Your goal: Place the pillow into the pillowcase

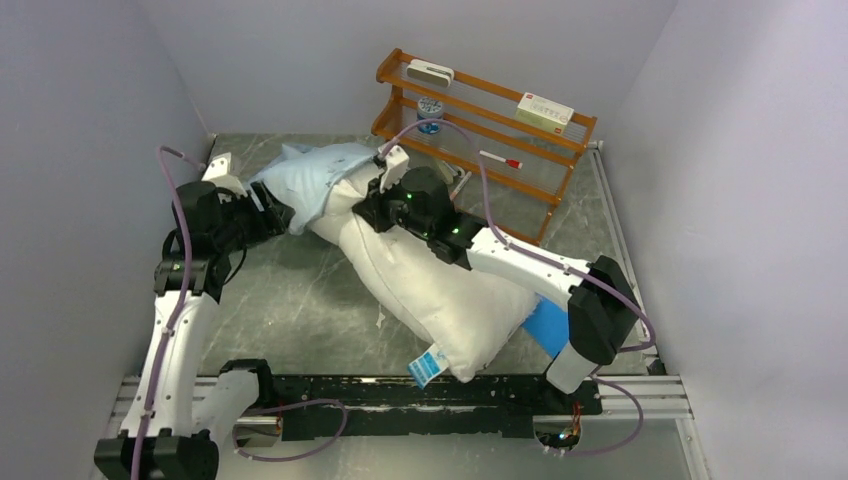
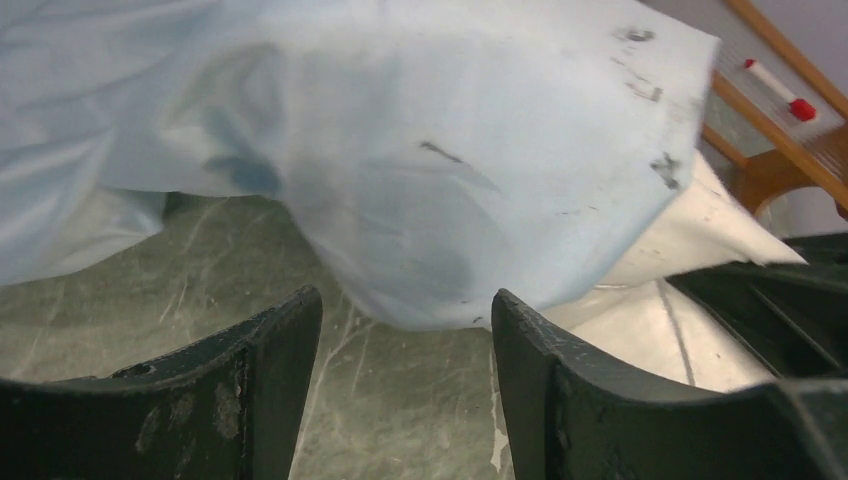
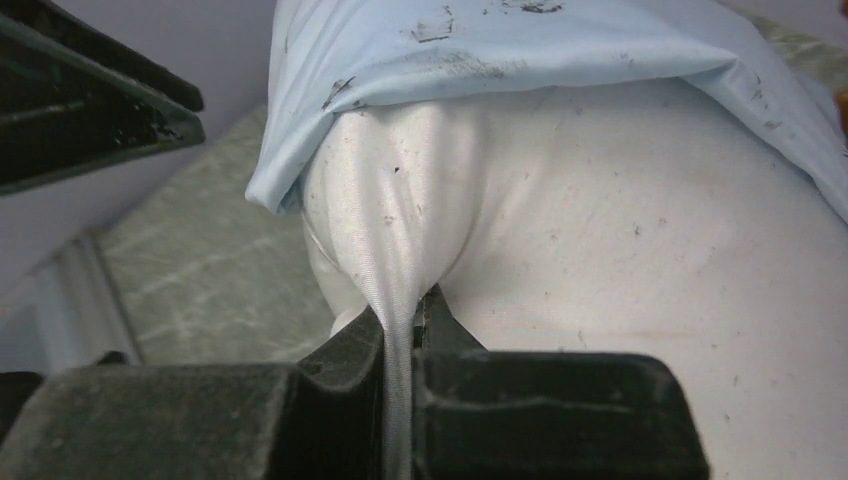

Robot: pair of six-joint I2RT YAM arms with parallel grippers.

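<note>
The off-white pillow (image 1: pixel 430 290) lies diagonally across the table, its tagged end near the front rail. Its far end sits under the mouth of the pale-blue pillowcase (image 1: pixel 315 180) at the back left. My right gripper (image 1: pixel 372 205) is shut on a pinched fold of the pillow (image 3: pixel 620 240) just below the pillowcase hem (image 3: pixel 480 60). My left gripper (image 1: pixel 268 218) is open and empty, its jaws just short of the hanging pillowcase edge (image 2: pixel 430 180), with bare table between them. The pillow's corner (image 2: pixel 700 230) shows beyond that edge.
A wooden rack (image 1: pixel 480 125) with small items stands at the back right, close behind my right wrist. A bright-blue flat sheet (image 1: pixel 547 325) lies under the pillow by the right arm's base. Grey walls close in on three sides.
</note>
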